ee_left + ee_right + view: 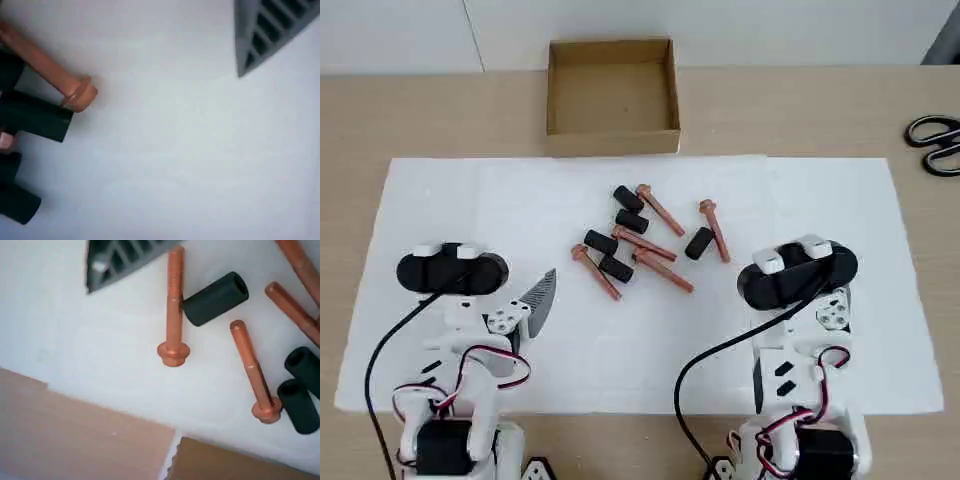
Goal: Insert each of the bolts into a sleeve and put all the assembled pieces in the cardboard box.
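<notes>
Closest to the robot and farthest from the cardboard box [612, 92], the left gripper [540, 292] and right gripper [122, 260] hung low over the white sheet [440, 200]. Only one finger of each showed, so I honestly couldn't tell if the fingers were spread or pressed together. Neither had anything in it that I could see.

A bit closer to the box, between it and the grippers, five copper-coloured bolts [642, 243] and five black sleeves [616, 268] lay in a loose jumble. All were outside the box and none were mated yet. On the jumble's right side, well short of the box, one bolt [174, 305] had a sleeve [215, 297] touching its shank.

My read on handling: the bolts looked like stiff, light metal, smooth and round, so they'd probably roll or slip. I'd pinch across the shank near the flanged head and leave the tip free for insertion. The sleeves looked like rubber or plastic, probably grippier. I'd grab one across its middle and keep both open ends clear.

The box sat on the desk [420, 110] just past the sheet's far edge, open side up. The scissors [935, 143] lay well off to its right.
</notes>
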You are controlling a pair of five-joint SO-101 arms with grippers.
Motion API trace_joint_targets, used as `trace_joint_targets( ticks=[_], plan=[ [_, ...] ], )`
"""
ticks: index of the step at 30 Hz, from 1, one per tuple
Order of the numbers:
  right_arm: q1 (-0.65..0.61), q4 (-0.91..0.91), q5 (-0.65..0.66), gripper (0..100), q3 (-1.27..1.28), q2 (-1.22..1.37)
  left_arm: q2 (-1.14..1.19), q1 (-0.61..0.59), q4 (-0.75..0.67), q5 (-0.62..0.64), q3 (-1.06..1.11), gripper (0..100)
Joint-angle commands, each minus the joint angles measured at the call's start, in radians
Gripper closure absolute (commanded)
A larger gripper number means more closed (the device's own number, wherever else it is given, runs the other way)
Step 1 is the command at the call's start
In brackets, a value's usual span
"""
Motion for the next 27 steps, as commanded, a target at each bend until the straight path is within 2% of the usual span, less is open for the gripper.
trace_joint_targets(
  ticks=[1, 5, 10, 14, 19, 23, 27],
  plan=[
    [0.004, 0.001, 0.023, 80.6, -0.155, 0.122, 0.150, -0.026, 0.000, -0.012, -0.166, 69],
    [0.035, 0.007, 0.021, 80.6, -0.327, 0.360, 0.448, -0.071, -0.003, -0.012, -0.332, 69],
    [0.045, 0.093, 0.021, 80.6, -0.546, 0.713, 0.796, -0.071, 0.002, -0.012, -0.564, 69],
    [0.045, 0.265, 0.017, 80.6, -0.779, 1.050, 1.053, -0.069, 0.054, -0.009, -0.771, 69],
    [-0.002, 0.510, -0.028, 80.6, -1.096, 1.432, 1.355, 0.002, 0.180, -0.012, -0.970, 69],
    [-0.110, 0.634, -0.077, 80.6, -1.281, 1.564, 1.478, 0.063, 0.190, -0.012, -1.026, 69],
    [-0.188, 0.633, -0.083, 80.6, -1.313, 1.580, 1.505, 0.106, 0.189, -0.009, -1.027, 69]
  ],
)
